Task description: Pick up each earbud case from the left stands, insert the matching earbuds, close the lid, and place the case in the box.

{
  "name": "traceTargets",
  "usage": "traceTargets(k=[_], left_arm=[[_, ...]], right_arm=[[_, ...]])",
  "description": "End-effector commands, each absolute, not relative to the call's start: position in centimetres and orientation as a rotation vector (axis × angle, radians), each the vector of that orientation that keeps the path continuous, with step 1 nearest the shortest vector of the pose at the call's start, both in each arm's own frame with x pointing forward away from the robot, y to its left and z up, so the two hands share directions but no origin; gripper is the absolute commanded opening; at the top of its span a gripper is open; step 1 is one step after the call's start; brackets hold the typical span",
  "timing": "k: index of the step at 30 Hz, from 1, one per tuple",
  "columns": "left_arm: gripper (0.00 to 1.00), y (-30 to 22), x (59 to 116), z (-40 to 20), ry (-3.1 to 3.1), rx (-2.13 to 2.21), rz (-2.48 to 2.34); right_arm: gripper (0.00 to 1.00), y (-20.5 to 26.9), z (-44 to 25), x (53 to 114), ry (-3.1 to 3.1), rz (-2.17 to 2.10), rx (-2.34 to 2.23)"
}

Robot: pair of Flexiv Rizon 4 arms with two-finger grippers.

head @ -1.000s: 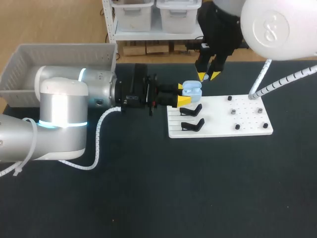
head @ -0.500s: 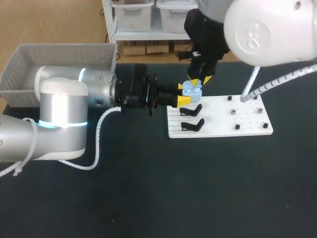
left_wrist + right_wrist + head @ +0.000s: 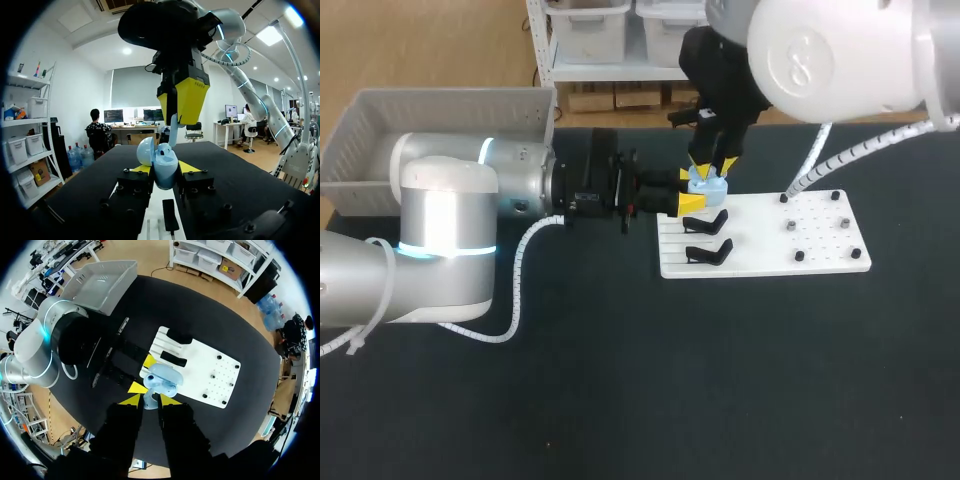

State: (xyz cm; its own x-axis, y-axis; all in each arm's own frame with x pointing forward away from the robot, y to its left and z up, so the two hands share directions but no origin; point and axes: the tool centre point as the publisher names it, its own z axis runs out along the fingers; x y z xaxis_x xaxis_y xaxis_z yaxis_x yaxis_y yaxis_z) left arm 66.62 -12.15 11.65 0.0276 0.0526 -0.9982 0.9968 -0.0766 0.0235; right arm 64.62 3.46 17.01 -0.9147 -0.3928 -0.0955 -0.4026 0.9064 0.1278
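Landmark: white board [image 3: 760, 255], lying on the black counter [image 3: 720, 380]; every place below is given from it.
Earbud case [image 3: 162, 167]: pale blue with its lid [image 3: 145, 150] swung open. It is held in the air just over the board's corner nearest the grey box, clear of the stands.
Left arm [image 3: 450, 220]: lies level above the counter on the box side of the board, its wrist pointing at that same corner.
Left jaws: set narrow and holding the case. One yellow tip [image 3: 189, 166] presses on each side of its lower half, with the lid standing up between them.
Right arm [image 3: 840, 50]: comes down from above the board's far edge and ends right over the held case.
Right jaws: drawn nearly together and pointing straight down at the case, pinching the earbud.
Earbud [image 3: 173, 131]: a small pale blue piece hanging from the right jaws. Its lower end is at the open mouth of the case (whether it sits in its socket I cannot tell).
Stands [image 3: 706, 221]: two black ones on the board's grooved end, just beside the held case on its near side.
Pegs [image 3: 790, 226]: small dark studs spread over the board's other end, well apart from the case.
Grey box [image 3: 450, 97]: a slatted bin beyond the left arm, well apart from the board.
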Motion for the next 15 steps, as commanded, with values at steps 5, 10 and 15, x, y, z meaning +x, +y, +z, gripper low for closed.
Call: traceTargets(k=[5, 10, 15], left_arm=[[0.0, -12.16, 66.67, 11.62, 1.193, 1.318, -1.221], [0.0, -12.16, 66.67, 11.62, 1.193, 1.318, -1.221], [0.0, -12.16, 66.67, 11.62, 1.193, 1.318, -1.221]], right_arm=[[0.0, 3.88, 16.54, 65.01, 3.018, 0.219, -0.64], [0.0, 4.1, 16.3, 65.12, 3.024, 0.215, -0.65], [0.0, 4.2, 16.12, 65.26, 3.028, 0.215, -0.654]])
